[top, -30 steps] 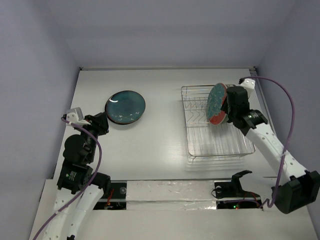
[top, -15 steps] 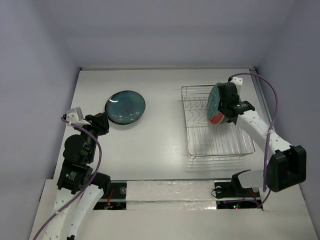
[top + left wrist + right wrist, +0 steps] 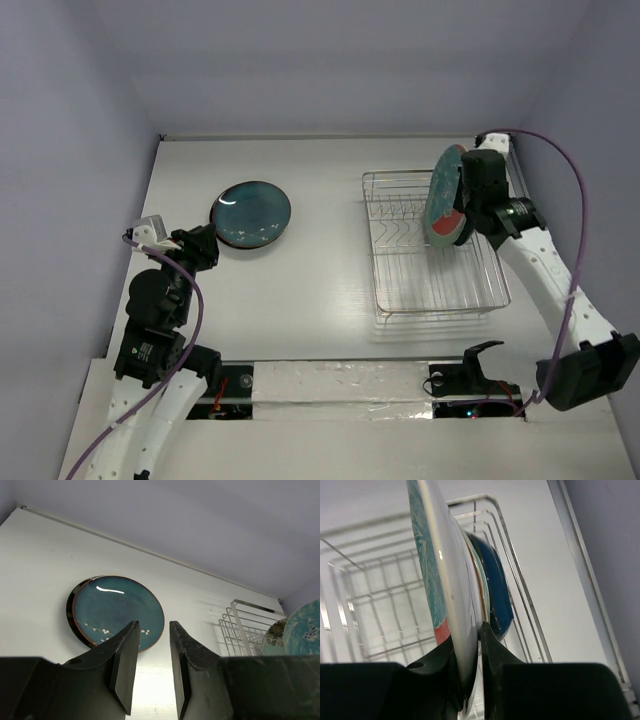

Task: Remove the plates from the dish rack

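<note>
**Left:** the left gripper [image 3: 150, 635] is shown with its jaws slightly apart and empty, unmoved over the last second. Just beyond it, the dark-rimmed teal plate [image 3: 251, 214] is laid flat on the table [image 3: 320, 180], well apart from the dish rack [image 3: 440, 310].

**Right:** the right gripper [image 3: 469, 650] is clamped on the rim of the red plate with teal flower [image 3: 443, 195]. This plate is now carried on edge, higher and nearer the rack's far right corner than a second ago. A lift-out is judged to be under way, though whether the wires are cleared cannot be told. A dark blue plate [image 3: 499, 595] is left standing in the rack.
</note>
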Robot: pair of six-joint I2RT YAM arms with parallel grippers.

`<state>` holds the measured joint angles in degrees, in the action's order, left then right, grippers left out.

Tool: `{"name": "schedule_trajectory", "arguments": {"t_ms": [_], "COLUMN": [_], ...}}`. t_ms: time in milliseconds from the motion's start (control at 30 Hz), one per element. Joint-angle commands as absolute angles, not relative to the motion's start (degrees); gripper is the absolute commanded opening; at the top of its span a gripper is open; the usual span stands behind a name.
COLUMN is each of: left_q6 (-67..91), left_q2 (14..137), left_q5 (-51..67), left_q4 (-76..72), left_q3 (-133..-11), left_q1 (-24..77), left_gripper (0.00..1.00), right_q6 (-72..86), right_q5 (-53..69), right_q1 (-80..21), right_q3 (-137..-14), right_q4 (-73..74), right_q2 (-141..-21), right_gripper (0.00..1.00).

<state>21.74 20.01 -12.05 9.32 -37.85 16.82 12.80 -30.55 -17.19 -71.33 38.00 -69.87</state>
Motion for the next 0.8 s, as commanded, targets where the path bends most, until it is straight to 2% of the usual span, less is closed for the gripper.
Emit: {"name": "schedule_trajectory", "arguments": {"t_ms": [0, 133, 233, 533, 767], "left_q6": [22.0, 22.0, 21.9, 22.1, 22.1], "left_q2": [19.5, 19.6, 19.9, 20.1, 20.3], "left_q5": [-11.9, -11.9, -11.9, -11.9, -11.9], "left_q4": [7.6, 7.5, 7.5, 7.9, 7.9], "left_q3": [-37.5, -37.5, -37.5, -37.5, -37.5], "left_q1": [17.1, 17.1, 17.1, 17.1, 17.1], "left_gripper": [0.28, 0.29, 0.29, 0.31, 0.32], "right_q6": [15.3, 20.9, 26.9, 44.6, 57.2], "right_q5": [-25.6, -10.8, -1.5, 8.3, 12.4], "right_q1": [-17.2, -17.7, -19.9, -30.2, -35.8], "right_q3": [-79.6, -77.3, -74.0, -79.0, -86.4], "right_q4": [28.1, 19.3, 11.3, -9.6, -18.8], "right_q2": [-62.1, -59.8, -63.0, -84.2, -102.5], "right_gripper": [0.00, 0.00, 0.00, 0.00, 0.00]}}
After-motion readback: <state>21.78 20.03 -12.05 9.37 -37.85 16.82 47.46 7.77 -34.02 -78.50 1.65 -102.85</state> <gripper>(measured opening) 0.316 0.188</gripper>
